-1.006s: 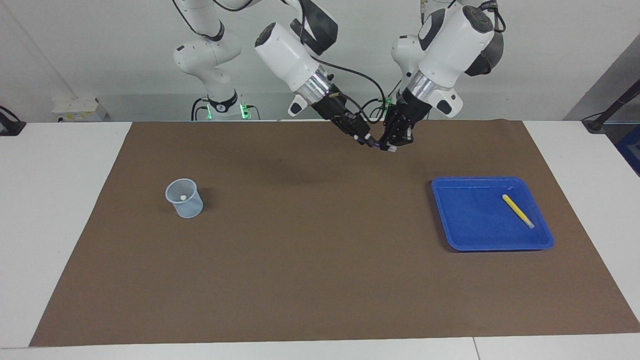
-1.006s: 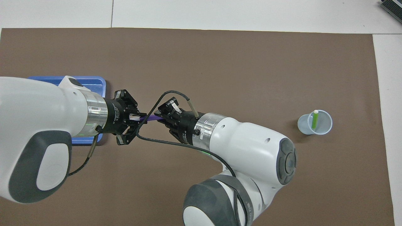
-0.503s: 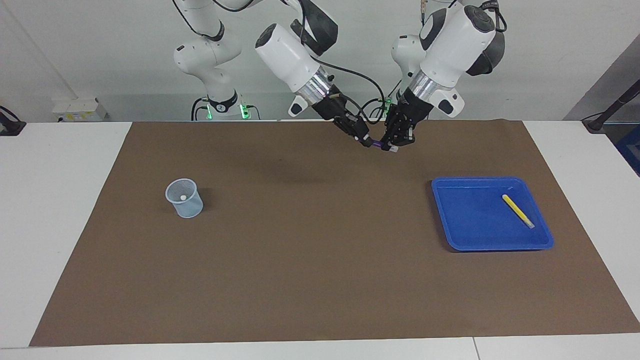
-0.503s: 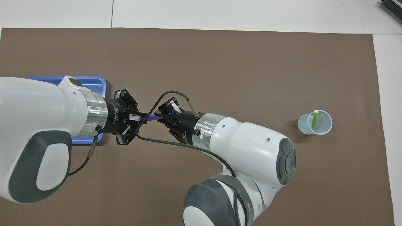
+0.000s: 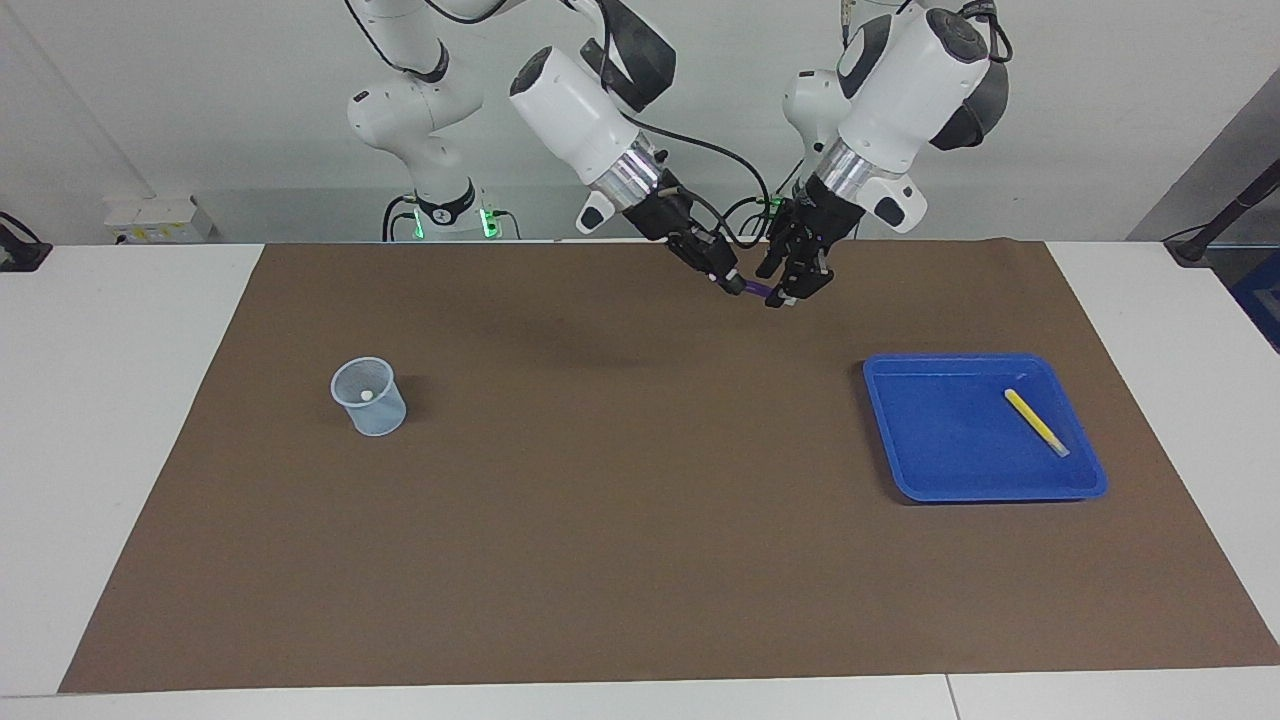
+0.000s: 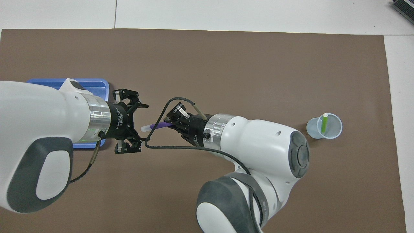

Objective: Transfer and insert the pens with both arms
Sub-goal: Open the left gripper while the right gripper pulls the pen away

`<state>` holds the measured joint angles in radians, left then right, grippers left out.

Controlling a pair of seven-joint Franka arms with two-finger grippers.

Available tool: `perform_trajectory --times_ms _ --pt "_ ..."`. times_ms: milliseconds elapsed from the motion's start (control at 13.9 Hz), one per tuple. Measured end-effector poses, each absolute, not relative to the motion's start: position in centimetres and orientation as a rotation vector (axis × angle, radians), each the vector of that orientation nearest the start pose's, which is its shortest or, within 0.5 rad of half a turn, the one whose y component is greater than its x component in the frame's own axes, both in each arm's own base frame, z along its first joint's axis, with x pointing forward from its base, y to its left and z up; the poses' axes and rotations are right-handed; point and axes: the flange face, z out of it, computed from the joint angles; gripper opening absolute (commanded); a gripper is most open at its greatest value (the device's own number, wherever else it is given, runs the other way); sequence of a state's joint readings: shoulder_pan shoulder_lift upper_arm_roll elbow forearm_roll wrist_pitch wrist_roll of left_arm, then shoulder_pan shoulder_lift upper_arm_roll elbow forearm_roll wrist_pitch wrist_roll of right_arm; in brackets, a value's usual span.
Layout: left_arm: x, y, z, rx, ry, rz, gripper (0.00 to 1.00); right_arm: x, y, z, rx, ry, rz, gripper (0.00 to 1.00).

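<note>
White desk (image 5: 120,420) under a brown mat (image 5: 640,520) covering most of the top. On the mat, a blue tray (image 5: 935,445) toward the left arm's end. Well apart from the tray, toward the right arm's end, a clear cup (image 5: 369,397), about as near to the robots as the tray.

Both grippers hang over the mat. The right gripper (image 5: 735,283) pinches the purple pen (image 5: 755,290), whose free end pokes between the spread fingers of the left gripper (image 5: 785,290). A blue tray (image 5: 940,470) holds a yellow pen (image 5: 1036,422); a cup (image 5: 369,397) stands well apart.
</note>
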<state>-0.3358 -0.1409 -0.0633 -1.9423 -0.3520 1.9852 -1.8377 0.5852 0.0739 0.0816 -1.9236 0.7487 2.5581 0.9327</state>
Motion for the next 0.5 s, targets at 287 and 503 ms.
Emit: perform_trajectory --times_ms 287,503 --pt "48.6 -21.6 55.7 -2.730 -2.080 0.323 0.86 51.2 33.1 49.8 -2.418 0.645 0.047 0.00" --pt "49.7 -15.6 55.0 -2.973 -1.708 0.280 0.86 51.8 29.9 49.4 -2.581 0.427 0.038 0.00"
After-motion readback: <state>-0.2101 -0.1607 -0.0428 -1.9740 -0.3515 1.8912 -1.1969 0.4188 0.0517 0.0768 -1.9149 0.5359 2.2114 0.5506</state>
